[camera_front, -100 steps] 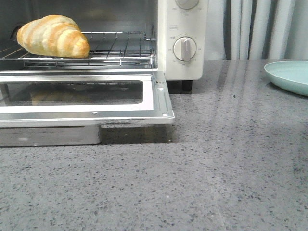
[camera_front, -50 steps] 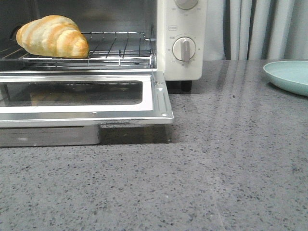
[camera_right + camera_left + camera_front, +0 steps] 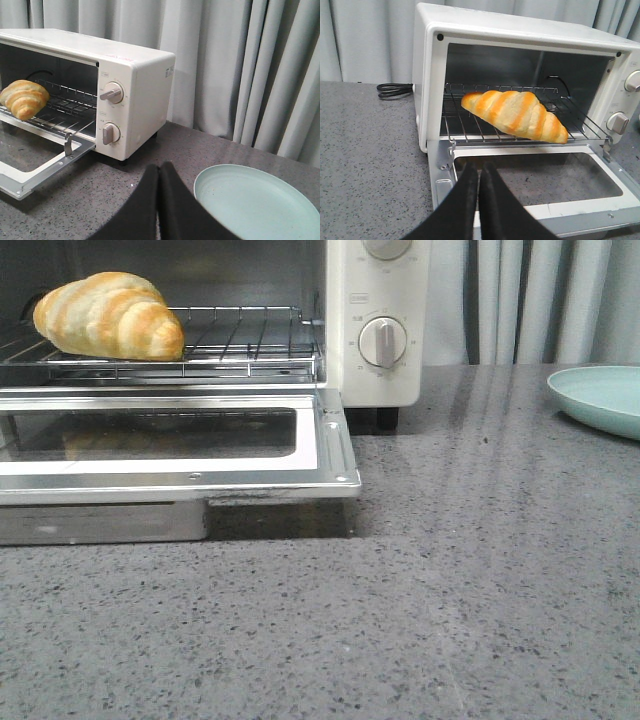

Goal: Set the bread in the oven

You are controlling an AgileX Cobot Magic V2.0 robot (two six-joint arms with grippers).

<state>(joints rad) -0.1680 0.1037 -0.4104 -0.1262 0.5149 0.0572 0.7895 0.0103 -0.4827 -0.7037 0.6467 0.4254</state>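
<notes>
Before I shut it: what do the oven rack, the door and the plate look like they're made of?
Rack: thin bare metal wire, shiny.
Door: bright polished metal frame around a clear pane, probably glass; it reflects the bread.
Plate: pale green, smooth satin surface, ceramic or melamine; cannot tell which.

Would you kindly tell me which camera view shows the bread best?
The left wrist view: the bread lies whole across the rack. The front view also shows the whole roll, off toward the frame's left edge; the right wrist view cuts it off.
</notes>
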